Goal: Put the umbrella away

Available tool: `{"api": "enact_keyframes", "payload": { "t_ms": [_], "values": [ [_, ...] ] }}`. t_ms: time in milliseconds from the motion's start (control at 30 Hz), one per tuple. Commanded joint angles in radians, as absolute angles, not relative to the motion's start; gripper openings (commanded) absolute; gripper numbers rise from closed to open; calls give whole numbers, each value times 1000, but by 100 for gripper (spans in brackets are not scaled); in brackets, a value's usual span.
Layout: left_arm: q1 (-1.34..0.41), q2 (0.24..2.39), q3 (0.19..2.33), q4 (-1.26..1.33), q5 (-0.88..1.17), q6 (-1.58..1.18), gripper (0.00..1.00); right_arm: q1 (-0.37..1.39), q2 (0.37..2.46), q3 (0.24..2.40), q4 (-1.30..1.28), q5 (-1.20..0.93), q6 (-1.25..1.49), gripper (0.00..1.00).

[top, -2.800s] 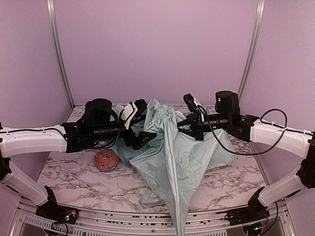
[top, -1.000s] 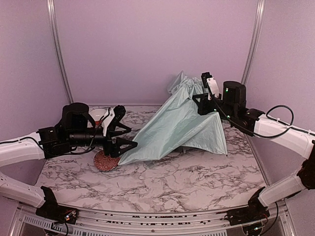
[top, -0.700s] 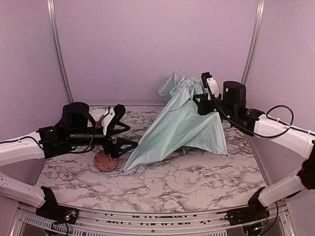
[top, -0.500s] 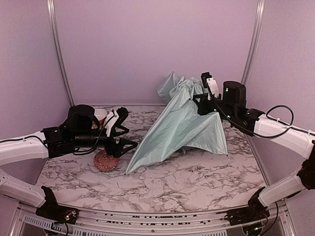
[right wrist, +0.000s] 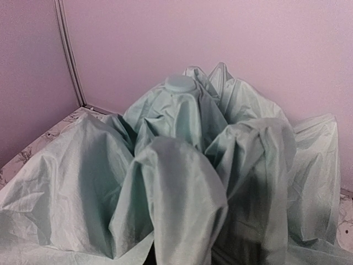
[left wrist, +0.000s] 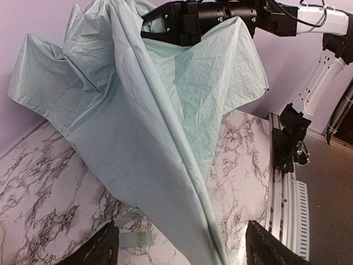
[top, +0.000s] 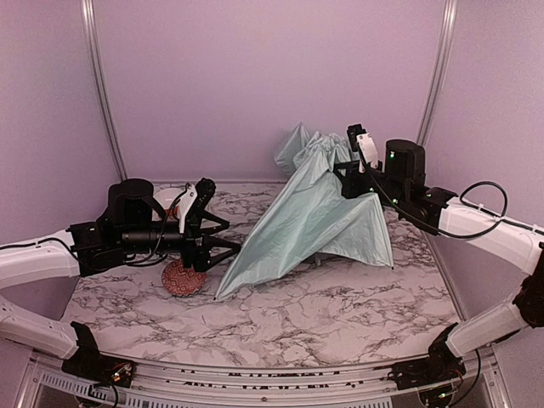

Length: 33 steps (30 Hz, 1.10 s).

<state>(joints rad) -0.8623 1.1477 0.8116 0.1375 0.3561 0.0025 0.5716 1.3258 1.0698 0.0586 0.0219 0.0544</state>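
Note:
The umbrella is a mass of pale mint-green fabric hanging from my right gripper, high at the back right. It slopes down left to a point above the marble table. My right gripper's fingers are buried under the fabric; it holds the umbrella up. In the right wrist view only folds of the umbrella and its round top cap show. My left gripper is open beside the fabric's lower edge. In the left wrist view the umbrella hangs between my spread fingers, and a mint strap lies on the table.
A red patterned bowl sits on the table under my left wrist. A white bowl shows partly behind the left arm. Purple walls close the back and sides. The table's metal front rail runs along the near edge.
The right gripper raised the umbrella off the table to the back right. The fabric's lower corner left my left gripper and swung right; the left gripper stays open close by.

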Motion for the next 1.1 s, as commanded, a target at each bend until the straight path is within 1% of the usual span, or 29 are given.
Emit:
{"api": "enact_keyframes", "payload": {
  "t_ms": [0,200,333,400,567,600,700,767,800,833,933,1067],
  "values": [
    [-883,1116,841,169,378,-44,80,566,1325,1137,127,42,42,0],
    [-896,1116,798,96,283,29,85,565,1331,1138,134,40,47,0],
    [-899,1174,818,69,324,25,84,567,1338,1148,127,43,51,0],
    [-909,1199,817,74,337,22,81,566,1339,1148,127,42,52,0],
    [-913,1227,784,115,284,29,63,566,1336,1141,134,16,48,0],
    [-913,1229,777,132,281,29,55,566,1336,1140,134,-2,41,0],
    [-913,1215,760,182,247,17,21,566,1328,1129,123,-125,-28,0],
    [-913,1185,758,207,222,10,7,567,1316,1106,111,-247,-85,0],
    [-913,1172,763,215,219,16,3,570,1311,1094,106,-312,-108,0],
    [-913,1161,771,219,217,27,0,573,1306,1079,103,-376,-123,0],
    [-913,1152,814,219,221,57,0,617,1306,1048,90,-492,-178,0],
    [-913,1185,890,219,258,89,0,692,1340,1066,64,-572,-220,0]
  ]
}}
